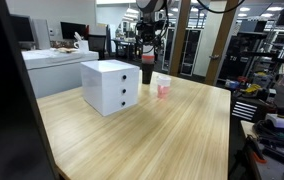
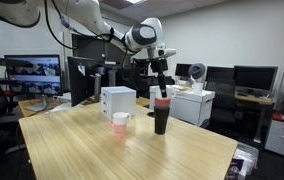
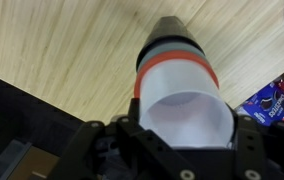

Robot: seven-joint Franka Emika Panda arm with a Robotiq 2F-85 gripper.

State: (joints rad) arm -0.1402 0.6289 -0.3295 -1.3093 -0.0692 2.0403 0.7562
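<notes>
I hold the white cup at the top of a stack of nested cups. My hand (image 3: pixel 187 135) is closed on it, and in the wrist view one of the fingers (image 3: pixel 250 140) sits against each side of the open white cup, just above the red band. The stack is upright in both exterior views. It stands beyond the white drawer box (image 2: pixel 118 100), near the far edge of the tabletop (image 2: pixel 132 155). A small pink cup (image 2: pixel 120 122) is to the right of the stack in the first exterior view, close to the stack but not touching it.

I judge that this step is the gripping and lifting of the upper cups out of the black one. The stack's foot (image 2: pixel 161 130) seems to meet the wood, but I cannot tell whether it really rests there or hangs just above.

For the next move I think two things matter. The stack is tall and narrow, so it should stay vertical. The pink cup is near, so any sideways motion toward it needs care.

My arm comes from above and behind the drawer box, in a high arch. The wrist is turned straight down, so my hand (image 2: pixel 161 90) points at the tabletop, directly over the stack (image 1: pixel 148 70).
</notes>
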